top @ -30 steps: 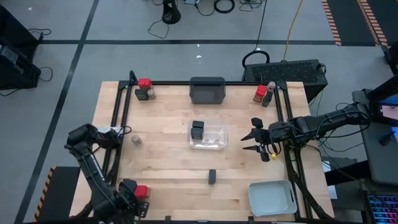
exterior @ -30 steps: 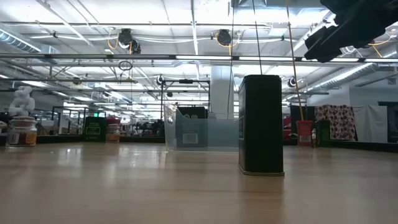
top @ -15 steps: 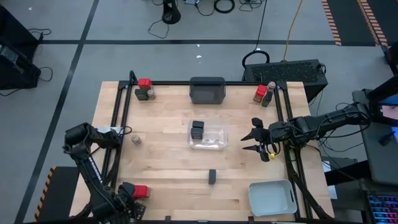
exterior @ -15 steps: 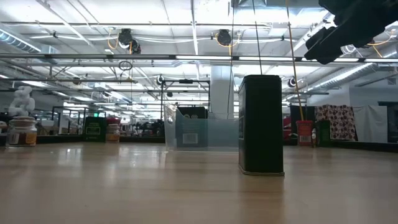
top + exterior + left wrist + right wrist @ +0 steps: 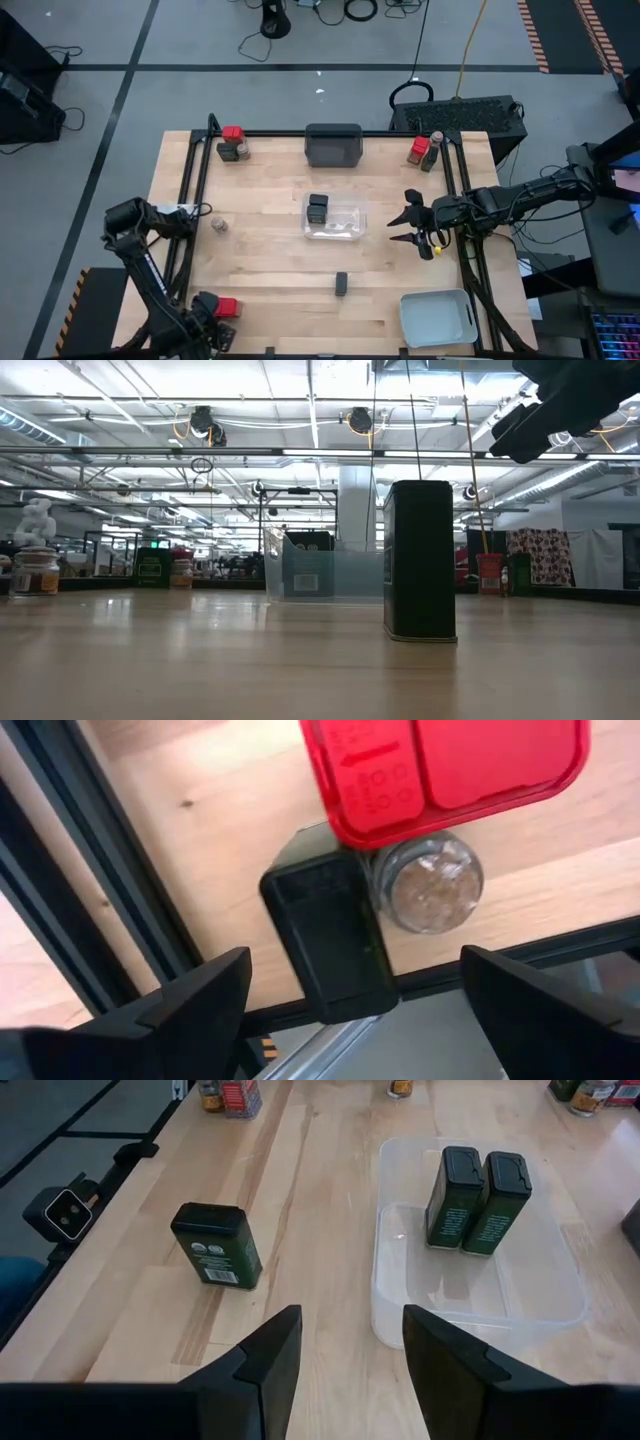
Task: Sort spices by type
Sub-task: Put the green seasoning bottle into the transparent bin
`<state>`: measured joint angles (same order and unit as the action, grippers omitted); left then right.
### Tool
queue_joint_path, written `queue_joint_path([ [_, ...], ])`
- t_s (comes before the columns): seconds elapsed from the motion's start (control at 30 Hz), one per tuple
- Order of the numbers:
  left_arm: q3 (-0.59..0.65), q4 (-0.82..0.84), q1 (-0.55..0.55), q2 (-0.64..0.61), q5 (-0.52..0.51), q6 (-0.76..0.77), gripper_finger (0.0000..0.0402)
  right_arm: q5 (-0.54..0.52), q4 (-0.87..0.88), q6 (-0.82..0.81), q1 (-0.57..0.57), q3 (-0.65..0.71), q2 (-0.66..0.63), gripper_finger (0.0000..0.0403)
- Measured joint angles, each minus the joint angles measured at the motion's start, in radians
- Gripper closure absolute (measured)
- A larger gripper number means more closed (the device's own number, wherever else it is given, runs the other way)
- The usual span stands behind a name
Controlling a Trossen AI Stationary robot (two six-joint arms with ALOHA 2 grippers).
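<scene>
So the left gripper (image 5: 205, 318) sits at the near left corner of the pale wooden table (image 5: 270, 265), fingers spread wide and empty, right above a red-lidded blocky spice container (image 5: 445, 770), a black boxy tin (image 5: 328, 935) and a round clear jar (image 5: 428, 888) huddled together. The right gripper (image 5: 405, 226) hovers just right of the clear plastic tray (image 5: 478, 1295), fingers apart, nothing held. Two dark tins (image 5: 477, 1200) stand in that tray; another lone tin (image 5: 216, 1245) stands on the table nearby.
</scene>
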<state>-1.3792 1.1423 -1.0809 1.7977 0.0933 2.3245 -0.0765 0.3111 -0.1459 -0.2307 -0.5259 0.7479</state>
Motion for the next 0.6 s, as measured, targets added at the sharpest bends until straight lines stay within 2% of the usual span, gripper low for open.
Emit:
queue_joint_path([
  [0.6, 0.0, 0.029, -0.002, 0.0, -0.024, -0.002, 0.004, 0.0, 0.007, 0.0, 0.0, 0.0, 0.0, 0.0245],
])
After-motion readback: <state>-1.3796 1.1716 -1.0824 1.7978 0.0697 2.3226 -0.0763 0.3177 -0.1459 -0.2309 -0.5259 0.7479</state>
